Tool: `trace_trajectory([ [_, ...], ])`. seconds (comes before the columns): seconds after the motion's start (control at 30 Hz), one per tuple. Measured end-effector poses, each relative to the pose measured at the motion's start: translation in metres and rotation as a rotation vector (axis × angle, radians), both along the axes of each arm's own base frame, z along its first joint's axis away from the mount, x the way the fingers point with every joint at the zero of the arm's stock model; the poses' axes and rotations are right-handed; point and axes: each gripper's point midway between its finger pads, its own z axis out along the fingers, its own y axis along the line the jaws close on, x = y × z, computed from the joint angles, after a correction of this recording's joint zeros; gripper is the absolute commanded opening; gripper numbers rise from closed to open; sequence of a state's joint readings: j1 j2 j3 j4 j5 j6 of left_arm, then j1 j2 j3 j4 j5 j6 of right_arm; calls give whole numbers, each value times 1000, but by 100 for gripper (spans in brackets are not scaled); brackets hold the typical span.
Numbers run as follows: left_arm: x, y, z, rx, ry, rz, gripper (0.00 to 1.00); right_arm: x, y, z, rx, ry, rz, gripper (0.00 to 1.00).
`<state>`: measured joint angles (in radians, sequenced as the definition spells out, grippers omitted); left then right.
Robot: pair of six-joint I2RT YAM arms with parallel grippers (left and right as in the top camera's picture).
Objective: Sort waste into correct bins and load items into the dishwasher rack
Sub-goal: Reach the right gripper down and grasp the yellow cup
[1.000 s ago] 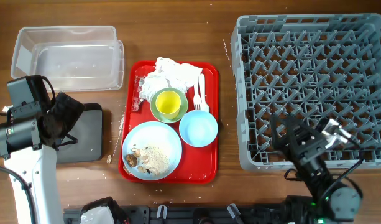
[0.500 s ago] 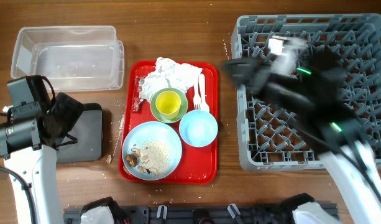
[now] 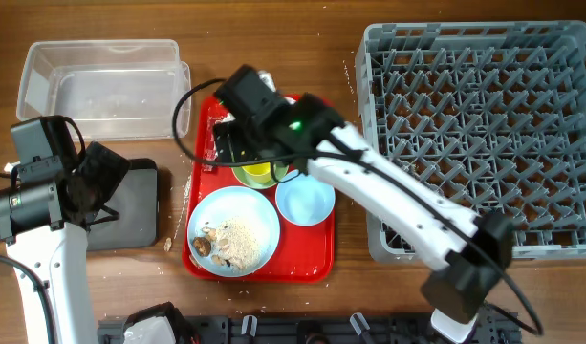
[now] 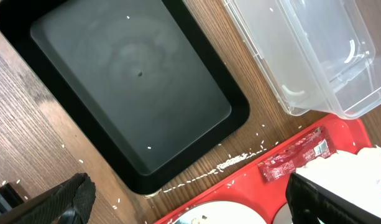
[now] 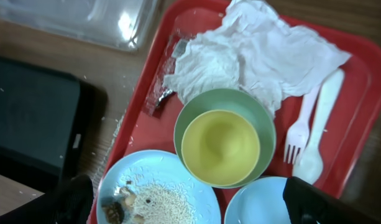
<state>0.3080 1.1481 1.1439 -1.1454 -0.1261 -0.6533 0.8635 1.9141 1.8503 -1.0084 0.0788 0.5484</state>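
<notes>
A: "Why is the right hand (image 5: 190, 205) spread, empty, over the red tray (image 5: 355, 106)?"

B: "Choosing, I'd judge; the soiled plate (image 5: 146, 171) lies nearest, yellow cup (image 5: 220, 148) nested in the green bowl (image 5: 265, 124), napkins (image 5: 258, 46) beyond; left hand (image 4: 196, 202) hangs spread above the black tray (image 4: 134, 87), ready for waste."

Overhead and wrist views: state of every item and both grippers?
Clear rectangular plastic tub: empty.
Shallow black rectangular tray: empty, few stray grains.
Grey pegged dishwasher rack: empty.
Small yellow cup: upright, nested in pale green bowl.
Light blue bowl: upright, empty.
Light blue plate: holds rice-like food scraps.
Crumpled white napkins: on red tray.
Red-and-clear wrapper: at tray's edge.
White plastic fork, spoon: side by side.
Left gripper: open.
Right gripper: open.
</notes>
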Motion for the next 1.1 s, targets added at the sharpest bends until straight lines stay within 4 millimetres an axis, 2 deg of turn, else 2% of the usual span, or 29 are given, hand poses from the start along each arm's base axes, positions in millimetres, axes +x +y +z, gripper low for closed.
trace_trajectory([
  [0.03,0,0,0,0,0,0,100,1,4,-5,4,8,-2,98],
  [0.23,0,0,0,0,0,0,100,9,20,-32,25,47,-22,69],
  [0.43,0,0,0,0,0,0,100,12,25,-78,-36,102,-29,63],
  [0.53,0,0,0,0,0,0,100,10,27,-100,-95,104,-29,54],
  [0.57,0,0,0,0,0,0,100,9,27,-104,-109,98,-28,50],
  [0.7,0,0,0,0,0,0,100,6,33,-111,-136,74,-21,43],
  [0.87,0,0,0,0,-1,0,100,3,34,-130,-175,83,-16,30],
  [0.93,0,0,0,0,0,0,100,3,34,-132,-181,82,-16,27],
  [1.0,0,0,0,0,-1,0,100,3,33,-132,-183,79,-17,16],
  [1.1,0,0,0,0,-1,0,100,4,33,-132,-184,77,-19,12],
])
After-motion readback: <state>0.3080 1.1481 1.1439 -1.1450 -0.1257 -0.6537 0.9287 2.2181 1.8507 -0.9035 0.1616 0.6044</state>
